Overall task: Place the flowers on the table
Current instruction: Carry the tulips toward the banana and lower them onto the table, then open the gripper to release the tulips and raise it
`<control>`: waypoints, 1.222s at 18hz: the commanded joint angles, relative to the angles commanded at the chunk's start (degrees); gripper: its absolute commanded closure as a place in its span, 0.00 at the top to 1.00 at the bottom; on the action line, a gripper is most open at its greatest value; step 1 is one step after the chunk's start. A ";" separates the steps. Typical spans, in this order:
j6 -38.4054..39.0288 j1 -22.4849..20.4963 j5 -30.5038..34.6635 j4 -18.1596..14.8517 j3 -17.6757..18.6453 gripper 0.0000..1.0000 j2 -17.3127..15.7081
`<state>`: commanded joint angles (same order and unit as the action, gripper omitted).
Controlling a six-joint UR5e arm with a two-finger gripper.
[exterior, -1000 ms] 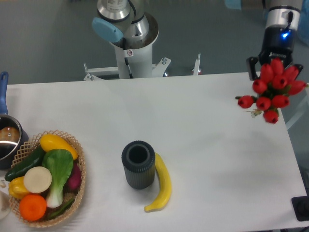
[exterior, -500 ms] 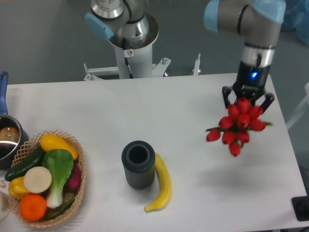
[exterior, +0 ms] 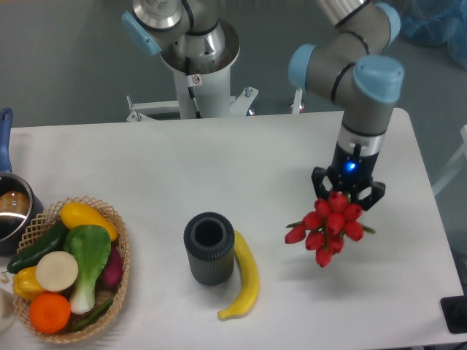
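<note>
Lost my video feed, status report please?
Gripper shut on the flowers, held over the table. Not yet set down. Banana and dark vase left of the bunch, apart.

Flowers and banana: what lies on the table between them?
Nothing: in the camera view, only bare white table separates the flowers, held in the end effector, from the banana.

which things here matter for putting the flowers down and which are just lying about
In the job:
- bunch of red tulip buds
- large white matte table
- black two-finger gripper, fingers around the bunch

Lying about:
- dark ribbed cylindrical vase
- yellow banana
- woven basket of vegetables
- metal pot
</note>
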<state>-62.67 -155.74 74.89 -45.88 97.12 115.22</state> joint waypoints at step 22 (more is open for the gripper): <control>-0.26 0.01 -2.46 0.18 -2.02 0.99 2.21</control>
<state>-62.93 -155.74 72.42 -45.70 95.10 117.42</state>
